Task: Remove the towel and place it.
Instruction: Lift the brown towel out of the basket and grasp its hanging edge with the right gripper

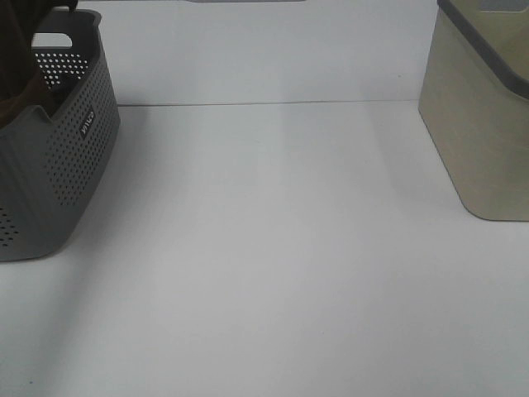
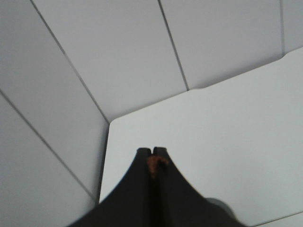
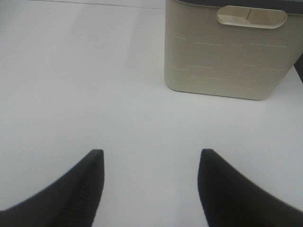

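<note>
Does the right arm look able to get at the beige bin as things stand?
Probably yes. The right gripper is open and faces the beige bin across the table, and the wrist view shows nothing standing between them.

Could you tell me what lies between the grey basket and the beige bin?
Only bare table between the basket and the bin, in the high view.

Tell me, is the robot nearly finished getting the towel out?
Not yet, it looks barely begun. Done: the left gripper is shut on a brown tuft of the towel. In hand: dark brown cloth shows at the top of the grey basket, so the towel is not clear of it. Left: lifting it out and laying it down. The right gripper is open and holds nothing.
</note>
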`<state>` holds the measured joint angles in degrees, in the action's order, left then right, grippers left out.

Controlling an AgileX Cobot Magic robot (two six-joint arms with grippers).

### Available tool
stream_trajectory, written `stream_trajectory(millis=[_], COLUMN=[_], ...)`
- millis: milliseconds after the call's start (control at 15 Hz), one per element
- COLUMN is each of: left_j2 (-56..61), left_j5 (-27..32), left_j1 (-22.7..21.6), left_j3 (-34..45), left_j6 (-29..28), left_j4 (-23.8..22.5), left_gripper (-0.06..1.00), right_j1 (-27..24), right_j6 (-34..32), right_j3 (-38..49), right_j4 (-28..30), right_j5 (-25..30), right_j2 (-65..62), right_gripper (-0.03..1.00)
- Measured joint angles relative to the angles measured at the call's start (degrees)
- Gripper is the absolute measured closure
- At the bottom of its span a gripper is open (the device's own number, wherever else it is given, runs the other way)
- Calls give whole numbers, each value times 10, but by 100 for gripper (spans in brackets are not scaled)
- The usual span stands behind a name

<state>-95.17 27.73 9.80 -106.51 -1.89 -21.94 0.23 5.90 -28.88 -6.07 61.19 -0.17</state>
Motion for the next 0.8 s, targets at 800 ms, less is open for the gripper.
stream_trajectory(millis=[800], left_j2=[55], left_j5=[85], left_j1=[295], left_j3=[0], left_j6=[132], left_j4=[146], left_gripper=[94], right_j1=[0], right_j6=[193], right_j3=[0], right_j4=[-296], right_j5=[-33], right_j2=[198], right_gripper=[40])
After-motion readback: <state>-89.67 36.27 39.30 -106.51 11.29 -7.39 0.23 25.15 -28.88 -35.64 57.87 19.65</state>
